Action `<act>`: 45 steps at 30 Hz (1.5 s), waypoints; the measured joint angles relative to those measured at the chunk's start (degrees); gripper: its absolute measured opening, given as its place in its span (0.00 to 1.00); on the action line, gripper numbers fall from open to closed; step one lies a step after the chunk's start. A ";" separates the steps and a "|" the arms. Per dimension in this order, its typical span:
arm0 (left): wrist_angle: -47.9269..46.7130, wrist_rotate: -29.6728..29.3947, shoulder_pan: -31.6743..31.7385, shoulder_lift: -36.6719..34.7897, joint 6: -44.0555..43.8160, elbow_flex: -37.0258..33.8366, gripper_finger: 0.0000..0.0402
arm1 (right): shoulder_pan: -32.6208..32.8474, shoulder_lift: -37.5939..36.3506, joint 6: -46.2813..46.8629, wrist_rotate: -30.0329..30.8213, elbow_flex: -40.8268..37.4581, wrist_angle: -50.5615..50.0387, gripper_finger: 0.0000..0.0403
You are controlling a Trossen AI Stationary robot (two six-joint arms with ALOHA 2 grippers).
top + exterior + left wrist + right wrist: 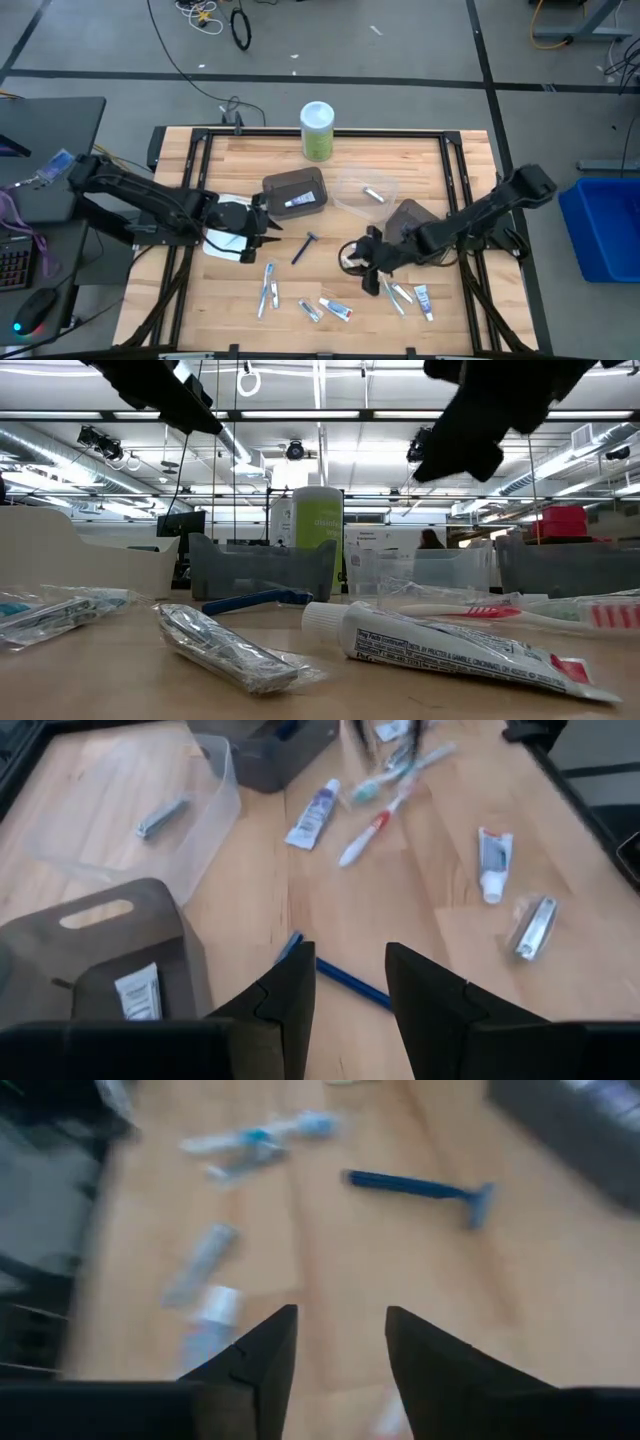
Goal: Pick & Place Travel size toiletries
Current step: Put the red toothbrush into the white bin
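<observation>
my left arm reaches in low from the table's left edge, elbow bent, and my left gripper hangs above the wood just past the white tray, pointing toward the table's middle. its fingers stand apart with nothing between them. just ahead of it lies the blue razor, flat on the bare wood near the centre.

my right arm comes in from the right edge, stretched long and low across the dark tray, and my right gripper hovers right of centre, toward the near edge — fingers spread, holding nothing, aimed toward the razor.

the toiletries are mostly loose along the near edge: a wrapped toothbrush and a small wrapped nail clipper left of centre, a silvery packet and a white tube beside each other at the middle, and more tubes and brushes under my right wrist. one tube already lies in the dark tray at mid-table, and a small grey item sits in the clear tray — i cannot tell what it is. the green canister stands upright at the far edge.
</observation>
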 joint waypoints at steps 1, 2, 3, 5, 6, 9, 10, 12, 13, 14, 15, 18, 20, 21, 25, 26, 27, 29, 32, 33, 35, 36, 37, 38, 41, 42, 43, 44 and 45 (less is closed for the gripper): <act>0.02 -0.02 0.00 -0.19 -0.02 0.00 0.33 | -0.06 0.89 -2.30 1.40 -0.01 -0.17 0.42; 0.00 -0.02 0.02 -0.29 -0.02 0.00 0.33 | -0.09 1.72 -3.80 2.43 -0.02 -0.17 0.44; -0.17 -0.02 0.03 -0.32 -0.19 0.00 0.33 | -0.22 2.56 -4.20 3.43 -0.02 -0.33 0.45; 0.04 -0.21 0.07 -0.31 -1.37 0.00 0.33 | -0.56 4.21 -3.76 3.21 -0.02 0.33 0.47; -0.04 -0.25 0.07 -0.21 -1.74 0.00 0.33 | -0.74 5.12 -3.06 2.68 -0.02 0.44 0.48; 0.04 -0.26 0.07 -0.15 -3.87 0.00 0.33 | -0.86 7.75 -0.97 0.48 0.21 -0.68 0.50; 0.11 -0.24 0.04 -0.15 -4.76 0.00 0.33 | -0.89 8.43 -0.90 -0.04 0.64 -1.65 0.50; 0.53 -0.25 0.06 -0.15 -6.62 0.00 0.33 | -0.91 9.63 -0.68 0.37 1.79 -3.41 0.50; 1.04 -0.25 0.07 -0.15 -7.38 0.00 0.33 | -1.04 10.04 -0.06 1.09 2.24 -4.83 0.50; 1.48 -0.21 0.05 -0.15 -7.55 0.00 0.33 | -1.24 10.42 0.93 1.19 2.40 -6.24 0.50; 1.67 0.10 0.07 -0.15 -7.61 0.00 0.33 | -1.61 10.93 2.00 1.02 2.45 -7.05 0.49; 1.88 0.28 0.07 -0.15 -7.04 0.00 0.33 | -2.53 12.73 4.28 -0.73 2.49 -7.07 0.49; 1.84 0.28 0.04 -0.15 -6.52 0.00 0.33 | -2.83 14.42 4.43 -1.61 2.56 -7.18 0.49; 1.94 0.28 0.06 -0.15 -6.51 0.00 0.33 | -2.83 15.44 4.52 -1.64 2.56 -7.62 0.49; 1.99 0.26 0.07 -0.15 -6.62 0.00 0.33 | -2.98 17.72 3.09 -2.67 2.82 -7.45 0.48; 2.01 0.24 0.07 -0.15 -6.62 0.00 0.33 | -2.98 17.97 2.14 -3.05 2.82 -7.53 0.47; 1.99 0.26 0.05 -0.15 -6.62 0.00 0.33 | -2.86 18.03 0.99 -3.13 2.82 -7.78 0.45; 1.99 0.22 0.06 -0.15 -6.62 0.00 0.33 | -2.66 18.12 -0.84 -2.30 2.82 -8.15 0.41; 1.99 0.22 0.07 -0.15 -6.62 0.00 0.33 | -2.75 18.16 -0.67 -2.02 2.77 -8.06 0.32; 1.99 0.22 0.07 -0.15 -6.62 0.00 0.33 | -2.90 18.21 0.30 -1.93 2.75 -7.71 0.28; 1.97 0.22 0.07 -0.15 -6.61 0.00 0.33 | -3.22 18.22 2.08 -2.18 2.65 -6.60 0.20; 1.97 0.22 0.07 -0.15 -6.41 0.00 0.33 | -3.25 17.86 2.46 -2.35 2.59 -5.98 0.16; 1.97 0.20 0.07 -0.15 -6.10 0.00 0.33 | -3.25 17.81 2.49 -2.74 2.56 -4.96 0.13; 1.99 0.20 0.07 -0.15 -5.69 0.00 0.33 | -3.26 17.57 2.51 -3.49 2.57 -3.58 0.10; 2.10 0.20 0.06 -0.15 -4.92 0.00 0.33 | -3.06 16.99 1.62 -7.71 3.96 0.34 0.05; 2.09 0.18 0.07 -0.15 -4.92 0.00 0.33 | -2.97 16.19 0.35 -8.66 4.67 1.36 0.05; 2.22 0.18 0.05 -0.15 -4.91 0.00 0.33 | -3.10 15.29 -1.02 -9.61 5.65 2.36 0.05; 2.60 0.12 0.05 -0.15 -4.90 0.00 0.33 | -3.34 14.68 -2.21 -9.84 6.82 4.12 0.05; 2.80 -0.09 0.07 -0.15 -4.90 0.02 0.33 | -3.64 13.92 -3.61 -9.39 7.79 4.84 0.05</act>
